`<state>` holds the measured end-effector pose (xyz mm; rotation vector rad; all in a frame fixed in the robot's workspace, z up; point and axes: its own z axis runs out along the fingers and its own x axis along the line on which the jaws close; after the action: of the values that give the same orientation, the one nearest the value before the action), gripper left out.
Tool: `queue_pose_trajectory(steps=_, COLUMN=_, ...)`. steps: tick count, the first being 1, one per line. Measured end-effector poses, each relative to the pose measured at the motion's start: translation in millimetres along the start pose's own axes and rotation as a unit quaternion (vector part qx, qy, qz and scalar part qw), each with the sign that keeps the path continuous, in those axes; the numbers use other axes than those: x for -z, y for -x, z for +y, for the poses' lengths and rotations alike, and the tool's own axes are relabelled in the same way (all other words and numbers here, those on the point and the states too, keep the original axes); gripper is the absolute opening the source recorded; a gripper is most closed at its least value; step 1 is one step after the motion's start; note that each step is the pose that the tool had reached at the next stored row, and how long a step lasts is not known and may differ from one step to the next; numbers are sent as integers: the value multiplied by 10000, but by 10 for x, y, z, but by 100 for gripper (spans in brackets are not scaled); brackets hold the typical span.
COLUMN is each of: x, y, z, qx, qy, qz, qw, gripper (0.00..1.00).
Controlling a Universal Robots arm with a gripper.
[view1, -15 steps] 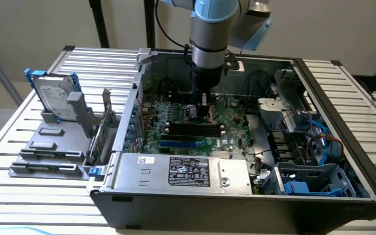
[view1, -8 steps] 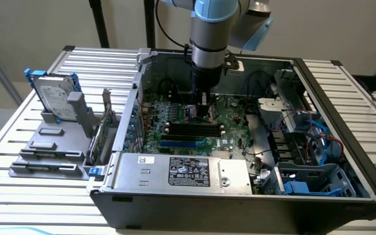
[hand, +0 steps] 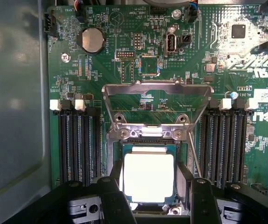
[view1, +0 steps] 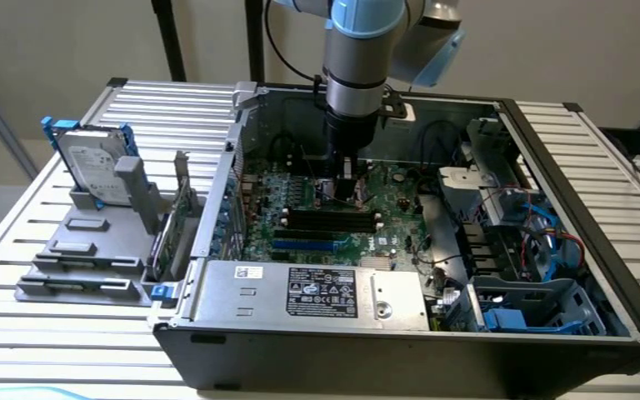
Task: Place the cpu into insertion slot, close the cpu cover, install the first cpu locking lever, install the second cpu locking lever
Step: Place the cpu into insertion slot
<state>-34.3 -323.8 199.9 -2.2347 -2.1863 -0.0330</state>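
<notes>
we see cpu [hand: 148,177] sitting flat in insertion slot [hand: 147,142], silver top up. cpu cover [hand: 157,87] swung open, off socket, over green motherboard [hand: 124,28]. gripper [hand: 154,186] down inside pc case [view1: 409,350], fingers spread apart, one each side of cpu, nothing clamped. thin lever rod [hand: 194,149] beside socket. memory slots [hand: 80,140] flank both sides.
</notes>
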Motion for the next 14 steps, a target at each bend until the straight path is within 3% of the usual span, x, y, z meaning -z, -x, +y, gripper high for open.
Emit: queue_pose_trajectory(steps=14, x=-6, y=0, z=3, qx=-11, qy=1, qz=-34, qw=10000, gripper=54)
